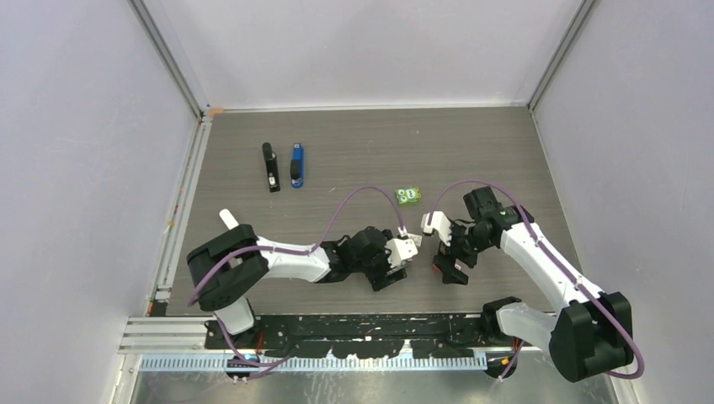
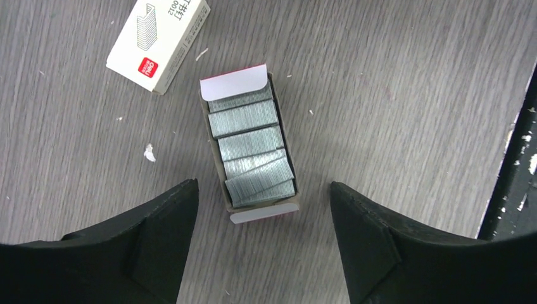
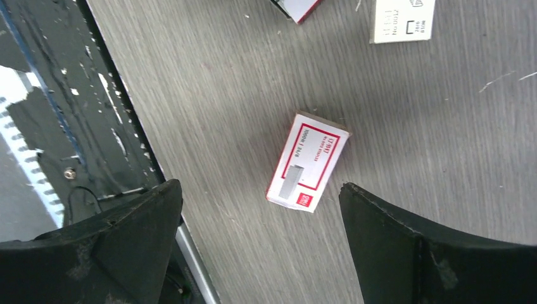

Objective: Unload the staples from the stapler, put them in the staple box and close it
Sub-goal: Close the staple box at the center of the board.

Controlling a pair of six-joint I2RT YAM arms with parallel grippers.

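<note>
Two staplers lie side by side at the back left of the table, a black stapler point(image 1: 269, 167) and a blue stapler point(image 1: 296, 165), far from both grippers. Several silvery staples point(image 2: 247, 120) lie in strips in an open cardboard tray point(image 2: 214, 149). My left gripper point(image 2: 262, 185) hangs open just over the tray's near end, holding nothing; the top view puts this left gripper point(image 1: 402, 252) at the front middle. My right gripper point(image 3: 259, 186) is open and empty above a closed red-and-white staple box point(image 3: 307, 161). The right gripper point(image 1: 450, 257) is close beside the left one.
A closed white staple box point(image 2: 158, 41) lies beyond the tray. A green packet point(image 1: 408, 195) sits behind the grippers. Another white box point(image 3: 403, 19) lies at the top of the right wrist view. The black front rail point(image 3: 57, 126) runs along the table's near edge.
</note>
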